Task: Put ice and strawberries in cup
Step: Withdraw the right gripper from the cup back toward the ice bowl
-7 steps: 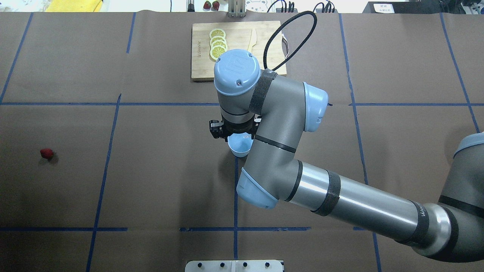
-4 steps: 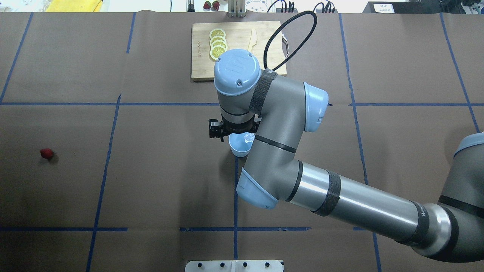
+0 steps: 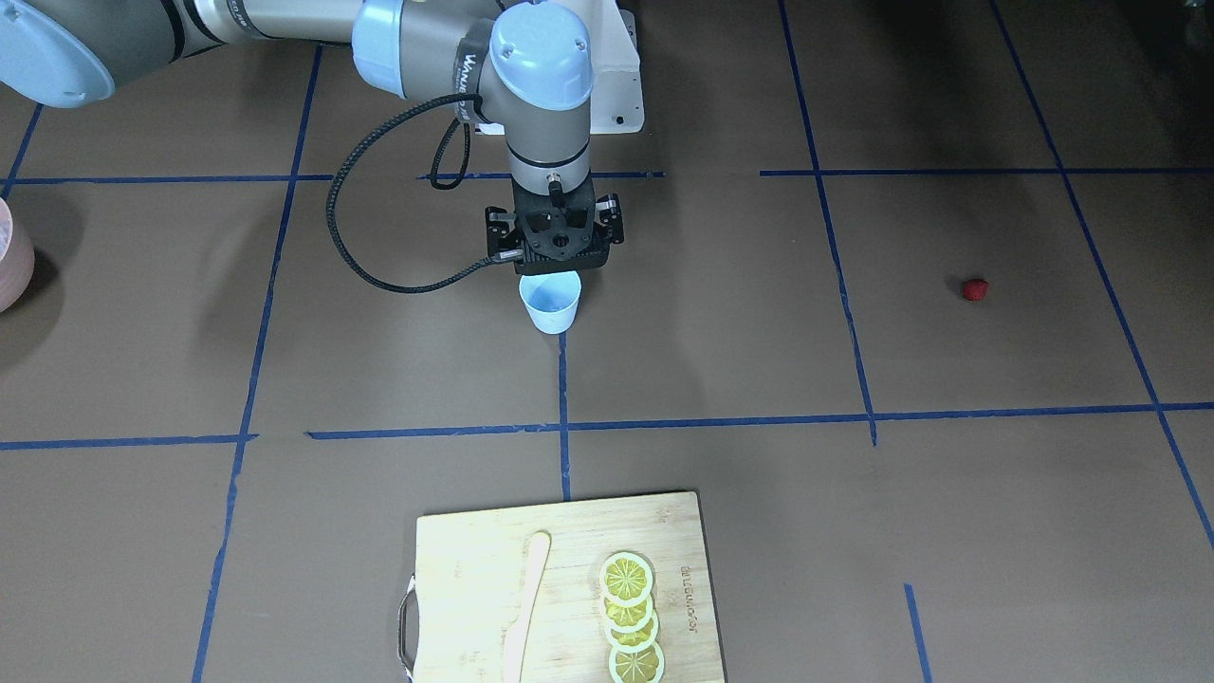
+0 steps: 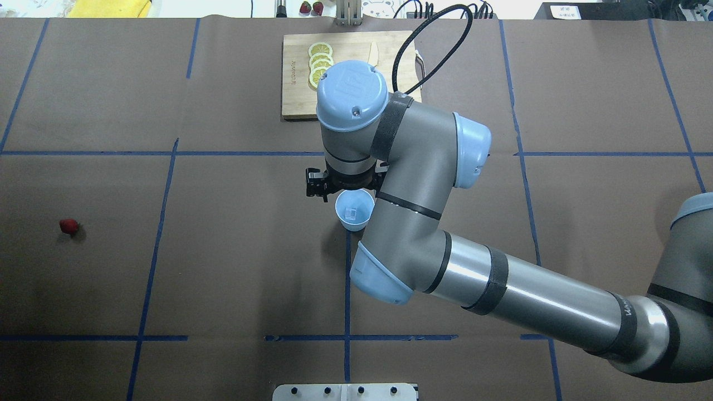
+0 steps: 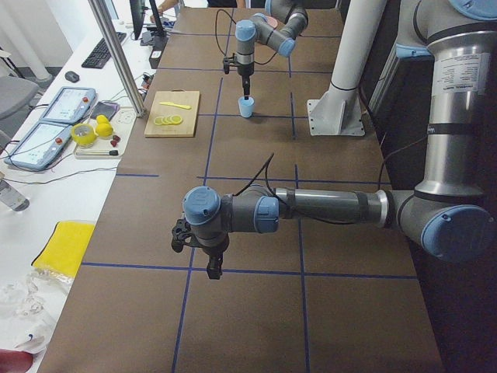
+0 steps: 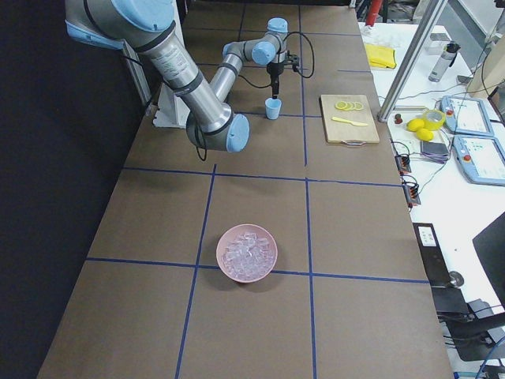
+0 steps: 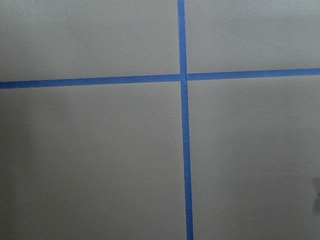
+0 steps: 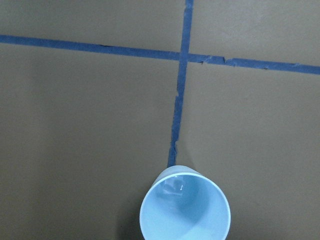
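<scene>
Right pincer (image 3: 553, 267) hangs just above a small pale blue tapered cup (image 3: 551, 302); its jaws stand wide apart. A clear ice cube (image 4: 352, 212) lies in the cup directly beneath it. A tiny red strawberry (image 4: 69, 225) sits well apart on the pincer's left, on the brown paper table cover (image 4: 223, 250).

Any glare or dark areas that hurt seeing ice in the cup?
Overhead exterior: ice shows faintly in the cup; specular streak on the right arm only. Right wrist: cup cropped at the bottom edge, pale glints inside, ice unclear. Exterior right: left side black, cup tiny.
</scene>
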`<action>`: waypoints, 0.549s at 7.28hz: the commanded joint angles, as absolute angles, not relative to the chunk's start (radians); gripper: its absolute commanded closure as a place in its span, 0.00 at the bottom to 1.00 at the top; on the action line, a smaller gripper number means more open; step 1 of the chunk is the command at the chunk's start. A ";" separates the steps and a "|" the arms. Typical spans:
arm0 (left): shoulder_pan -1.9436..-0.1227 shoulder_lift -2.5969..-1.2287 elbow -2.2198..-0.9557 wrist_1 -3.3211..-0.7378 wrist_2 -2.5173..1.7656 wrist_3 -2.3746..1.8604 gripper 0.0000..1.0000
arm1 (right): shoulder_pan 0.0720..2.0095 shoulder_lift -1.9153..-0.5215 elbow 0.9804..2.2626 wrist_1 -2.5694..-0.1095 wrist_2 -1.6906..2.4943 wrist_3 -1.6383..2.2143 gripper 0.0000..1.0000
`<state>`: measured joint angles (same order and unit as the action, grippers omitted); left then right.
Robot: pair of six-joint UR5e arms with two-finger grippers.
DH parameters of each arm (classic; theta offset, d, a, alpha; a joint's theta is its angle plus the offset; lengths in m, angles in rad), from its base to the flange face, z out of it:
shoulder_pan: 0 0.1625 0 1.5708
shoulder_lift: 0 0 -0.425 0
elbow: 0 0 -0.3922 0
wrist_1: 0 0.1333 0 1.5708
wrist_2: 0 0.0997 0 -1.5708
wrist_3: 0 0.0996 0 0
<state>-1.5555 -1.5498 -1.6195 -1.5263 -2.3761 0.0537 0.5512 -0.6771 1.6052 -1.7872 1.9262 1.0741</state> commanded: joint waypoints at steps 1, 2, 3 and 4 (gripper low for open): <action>-1.555 -1.555 -1.623 -1.526 -2.376 0.052 0.00 | 0.628 -0.716 1.739 -1.938 1.931 0.998 0.00; -1.555 -1.555 -1.626 -1.526 -2.376 0.052 0.00 | 0.670 -0.788 1.832 -1.968 1.931 0.930 0.01; -1.555 -1.555 -1.628 -1.526 -2.376 0.049 0.00 | 0.740 -0.878 1.911 -1.967 1.953 0.854 0.00; -1.555 -1.555 -1.629 -1.526 -2.376 0.048 0.00 | 0.812 -0.959 1.968 -1.968 1.992 0.736 0.01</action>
